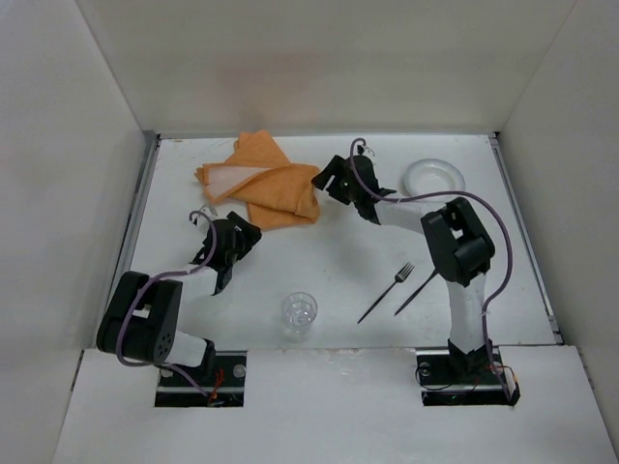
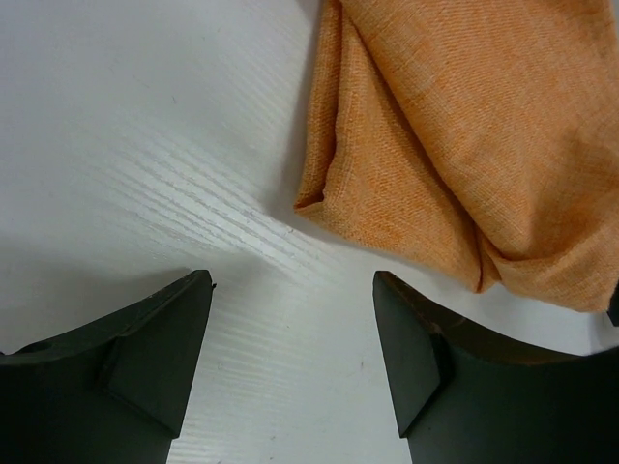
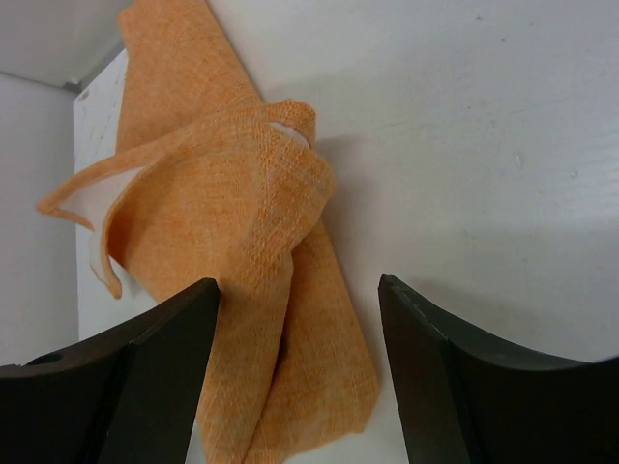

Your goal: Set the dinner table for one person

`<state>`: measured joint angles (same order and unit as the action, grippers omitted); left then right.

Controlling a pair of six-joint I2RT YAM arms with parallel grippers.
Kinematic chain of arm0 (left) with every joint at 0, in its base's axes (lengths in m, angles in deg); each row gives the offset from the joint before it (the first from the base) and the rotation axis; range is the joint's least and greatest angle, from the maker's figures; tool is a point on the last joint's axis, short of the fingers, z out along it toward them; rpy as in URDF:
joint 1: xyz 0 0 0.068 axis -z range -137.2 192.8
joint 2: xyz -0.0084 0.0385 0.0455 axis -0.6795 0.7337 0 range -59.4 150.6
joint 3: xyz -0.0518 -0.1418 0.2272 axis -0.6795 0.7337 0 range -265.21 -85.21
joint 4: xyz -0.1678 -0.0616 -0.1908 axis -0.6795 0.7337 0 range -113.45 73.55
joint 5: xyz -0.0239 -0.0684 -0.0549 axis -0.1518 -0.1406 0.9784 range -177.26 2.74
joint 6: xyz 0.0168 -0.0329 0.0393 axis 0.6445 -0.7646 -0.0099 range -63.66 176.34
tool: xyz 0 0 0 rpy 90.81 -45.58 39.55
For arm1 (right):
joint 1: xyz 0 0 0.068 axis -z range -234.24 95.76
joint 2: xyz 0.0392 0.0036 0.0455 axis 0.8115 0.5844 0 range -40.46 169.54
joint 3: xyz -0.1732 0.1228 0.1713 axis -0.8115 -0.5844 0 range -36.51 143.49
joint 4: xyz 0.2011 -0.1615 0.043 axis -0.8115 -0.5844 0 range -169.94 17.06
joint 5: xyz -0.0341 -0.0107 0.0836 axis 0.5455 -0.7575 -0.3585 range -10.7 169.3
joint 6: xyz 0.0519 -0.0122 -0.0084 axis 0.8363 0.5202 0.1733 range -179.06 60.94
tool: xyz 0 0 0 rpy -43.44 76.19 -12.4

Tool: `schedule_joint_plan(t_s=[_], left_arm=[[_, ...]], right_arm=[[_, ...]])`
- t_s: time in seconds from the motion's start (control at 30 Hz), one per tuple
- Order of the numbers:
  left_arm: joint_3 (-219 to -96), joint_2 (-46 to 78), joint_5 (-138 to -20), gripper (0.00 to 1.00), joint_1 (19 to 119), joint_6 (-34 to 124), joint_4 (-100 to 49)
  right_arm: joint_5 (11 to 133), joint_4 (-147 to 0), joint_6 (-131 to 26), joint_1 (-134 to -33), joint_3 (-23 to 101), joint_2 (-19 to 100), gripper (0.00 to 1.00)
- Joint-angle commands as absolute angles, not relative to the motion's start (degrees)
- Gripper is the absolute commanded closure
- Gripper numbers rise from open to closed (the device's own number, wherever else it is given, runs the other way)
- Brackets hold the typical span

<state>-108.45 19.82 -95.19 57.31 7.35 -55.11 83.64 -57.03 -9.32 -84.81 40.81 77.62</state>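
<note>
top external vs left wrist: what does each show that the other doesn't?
Only top external: the plate at the far right, the glass near the front, the fork and knife side by side, and the right gripper at the right end of the orange cloth.
Only left wrist: the cloth's weave, its doubled fold at the near corner, and bare dinner table between the open fingers.
Both: the cloth, the white table, the left gripper.

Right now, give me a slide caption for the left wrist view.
Left gripper open over the white dinner table, a folded corner of the orange cloth just ahead.
</note>
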Motion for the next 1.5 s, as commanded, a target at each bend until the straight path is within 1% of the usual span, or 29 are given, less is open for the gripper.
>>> schedule_joint_plan(t_s=[0.0, 0.17, 0.2, 0.27, 0.3, 0.33, 0.5, 0.57, 0.6, 0.7, 0.8, 0.87, 0.97, 1.07, 1.13, 1.2, 1.3, 1.47], left_arm=[[-110.7, 22.8, -94.2, 0.34, 56.9, 5.5, -58.8], [-112.8, 28.2, -94.3, 0.35, 56.9, 4.8, -60.0], [-113.0, 29.1, -94.3, 0.35, 56.9, 4.7, -60.5], [-113.5, 30.9, -94.0, 0.38, 56.8, 4.1, -61.4], [-113.7, 31.6, -94.3, 0.41, 56.8, 4.0, -61.6], [-114.0, 32.4, -94.5, 0.47, 56.9, 4.0, -61.9], [-115.2, 35.6, -95.3, 0.75, 56.3, 3.6, -63.2], [-115.3, 36.4, -96.4, 0.84, 56.2, 3.4, -64.8], [-115.1, 36.6, -97.0, 0.86, 56.4, 3.2, -65.7], [-114.1, 35.5, -100.2, 0.93, 56.2, 1.6, -66.6], [-113.6, 33.9, -102.1, 0.94, 55.3, 2.0, -66.1], [-113.8, 33.4, -101.8, 0.95, 54.7, 2.6, -65.1], [-113.6, 33.1, -102.8, 0.96, 54.4, 3.5, -64.6], [-113.2, 32.5, -103.3, 0.96, 54.1, 3.8, -64.3], [-112.3, 31.1, -103.5, 0.96, 54.0, 3.9, -64.0], [-111.5, 29.6, -104.1, 0.97, 54.0, 3.9, -63.4], [-110.2, 25.0, -105.9, 0.97, 54.0, 3.9, -59.9], [-106.9, 15.2, -109.5, 0.97, 54.3, 4.9, -55.0]], right_arm=[[82.4, -61.2, -7.5, -84.6, 47.7, 80.2, 0.27], [80.5, -63.1, -6.0, -84.9, 53.6, 84.6, 0.3], [79.9, -63.2, -5.6, -84.9, 54.3, 85.1, 0.32], [78.9, -63.1, -5.2, -84.9, 55.3, 85.8, 0.4], [78.7, -62.9, -4.9, -84.9, 55.8, 86.2, 0.43], [78.6, -62.7, -4.8, -84.9, 56.3, 86.5, 0.48], [77.7, -62.6, -4.7, -85.0, 58.0, 86.9, 0.77], [77.8, -62.0, -4.3, -84.8, 57.7, 86.1, 0.84], [78.2, -61.3, -4.1, -84.6, 57.4, 85.3, 0.86], [78.6, -59.2, -3.8, -83.1, 57.4, 82.1, 0.88], [81.3, -58.3, -5.8, -80.2, 53.9, 75.1, 0.89], [83.9, -56.8, -8.0, -78.0, 47.7, 68.5, 0.89], [89.9, -54.3, -10.2, -75.8, 33.9, 58.2, 0.89], [95.8, -54.7, -11.0, -75.6, 21.9, 51.7, 0.89], [97.9, -55.4, -10.6, -75.9, 16.2, 49.8, 0.89], [100.2, -58.1, -10.5, -76.2, 13.2, 48.4, 0.89], [102.9, -62.2, -10.8, -77.9, 10.5, 46.2, 0.89], [103.6, -67.5, -11.9, -80.1, 7.1, 44.1, 0.89]])
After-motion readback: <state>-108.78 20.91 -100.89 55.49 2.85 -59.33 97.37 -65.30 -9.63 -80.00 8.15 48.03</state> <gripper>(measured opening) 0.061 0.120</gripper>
